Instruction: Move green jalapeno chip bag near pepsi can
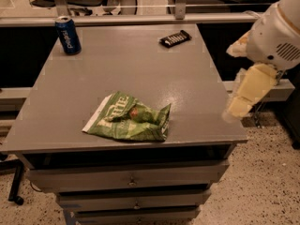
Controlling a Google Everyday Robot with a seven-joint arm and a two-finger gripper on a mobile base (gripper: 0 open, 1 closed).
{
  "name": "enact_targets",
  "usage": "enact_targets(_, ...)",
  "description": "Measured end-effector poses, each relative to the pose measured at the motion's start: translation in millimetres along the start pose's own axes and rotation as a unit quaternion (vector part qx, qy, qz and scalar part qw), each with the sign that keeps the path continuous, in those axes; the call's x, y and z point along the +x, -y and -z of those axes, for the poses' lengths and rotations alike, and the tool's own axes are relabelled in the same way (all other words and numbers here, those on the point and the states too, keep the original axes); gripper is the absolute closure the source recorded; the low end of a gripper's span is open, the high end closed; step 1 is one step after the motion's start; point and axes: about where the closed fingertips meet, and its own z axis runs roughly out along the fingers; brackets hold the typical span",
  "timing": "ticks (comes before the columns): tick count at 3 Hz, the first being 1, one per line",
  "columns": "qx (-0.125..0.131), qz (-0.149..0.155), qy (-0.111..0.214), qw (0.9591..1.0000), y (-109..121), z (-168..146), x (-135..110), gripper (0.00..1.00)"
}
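1. On grey table [197, 78], toward its front edge: green jalapeno chip bag [129, 118]. Lies crumpled and fairly flat, white lettering facing up, small reddish spot near its middle, white edge along its view-left end. Front of bag just short of table's front lip.
2. Far behind bag and off to view-left, at table's back corner: pepsi can [68, 34]. Stands upright, dark blue, white lettering down the side, silver top. Well apart from bag, w/ bare tabletop between.
3. Far behind bag and a bit to view-right, near table's back edge: small black bar-shaped wrapper [175, 38]. Lies flat, at an angle to the edge. Well apart from bag and from can.
4. View-right of bag, past table's right edge: gripper [236, 108]. Hangs beside the table, cream-yellow, pointing down and slightly toward it, tip well above tabletop height. Well apart from bag, no contact. Wide open, holding nothing.
5. Up and to view-right of bag, above gripper: white arm housing [276, 36] w/ vent grille, cut off by picture edge.
6. Straight below bag, under tabletop: stacked drawers [131, 177] w/ small knobs.
7. Beyond bag, behind table's back edge: metal rail [140, 18] w/ upright posts. Lower right of bag: speckled floor [267, 182].
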Motion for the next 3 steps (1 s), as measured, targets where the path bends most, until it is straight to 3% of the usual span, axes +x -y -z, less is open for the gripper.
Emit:
enact_targets(1, -0.03, -0.005, 0.082, 0.9962, -19.3, -15.2, -52.2, 0.0)
enact_targets(2, -0.023, 0.016, 0.137, 0.9902, -43.1, -31.3, -98.2, 0.0)
enact_targets(3, -0.017, 0.041, 0.152, 0.9874, -65.2, -69.8, -126.1, 0.0)
